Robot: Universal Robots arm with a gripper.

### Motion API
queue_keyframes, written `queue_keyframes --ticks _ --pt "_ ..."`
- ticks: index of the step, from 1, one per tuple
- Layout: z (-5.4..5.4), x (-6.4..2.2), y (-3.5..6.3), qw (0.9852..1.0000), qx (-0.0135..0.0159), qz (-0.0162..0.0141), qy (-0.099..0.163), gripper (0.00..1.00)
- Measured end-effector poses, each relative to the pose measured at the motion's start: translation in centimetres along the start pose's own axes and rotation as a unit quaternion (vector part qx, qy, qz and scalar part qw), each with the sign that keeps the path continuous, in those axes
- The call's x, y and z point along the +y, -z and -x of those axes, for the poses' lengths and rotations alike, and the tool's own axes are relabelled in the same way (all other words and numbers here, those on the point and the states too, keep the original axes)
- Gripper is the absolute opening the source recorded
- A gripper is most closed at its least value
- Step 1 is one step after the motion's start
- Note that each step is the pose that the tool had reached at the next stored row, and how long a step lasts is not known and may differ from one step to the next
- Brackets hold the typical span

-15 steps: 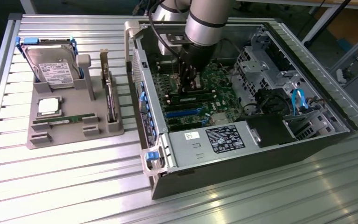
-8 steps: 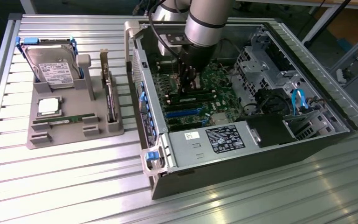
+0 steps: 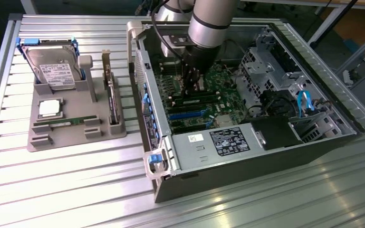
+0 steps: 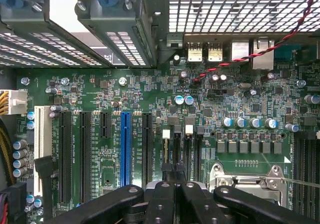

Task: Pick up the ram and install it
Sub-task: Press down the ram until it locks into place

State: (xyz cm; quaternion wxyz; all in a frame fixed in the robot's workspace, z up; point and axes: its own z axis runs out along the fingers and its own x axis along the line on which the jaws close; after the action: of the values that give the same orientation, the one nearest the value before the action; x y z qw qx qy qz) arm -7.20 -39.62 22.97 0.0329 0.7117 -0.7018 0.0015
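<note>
Black fingers point(image 4: 172, 194) of my clenched claw point(image 3: 192, 88) are pressing down over the memory slots point(image 4: 185, 146), apparently seating the ram point(image 3: 192, 99) lengthwise.

You are looking at a ribbed aluminium table point(image 3: 68, 190) catching bright glare near its front edge, with metal frame legs point(image 3: 353, 42) and an orange-brown floor point(image 3: 360, 28) beyond the exterior view's right.

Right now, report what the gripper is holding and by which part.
Cannot be told. The gripper is shut just above the memory slots; its own fingers hide anything between them.
</note>
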Motion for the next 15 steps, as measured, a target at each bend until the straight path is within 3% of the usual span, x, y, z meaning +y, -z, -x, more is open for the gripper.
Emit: queue_keyframes --ticks 7,15 --pt "0.0 0.0 0.32 1.0 0.0001 -0.0002 0.0 0.1" --pt "-0.1 0.1 2.27 1.0 0.0017 0.0 0.0 0.1"
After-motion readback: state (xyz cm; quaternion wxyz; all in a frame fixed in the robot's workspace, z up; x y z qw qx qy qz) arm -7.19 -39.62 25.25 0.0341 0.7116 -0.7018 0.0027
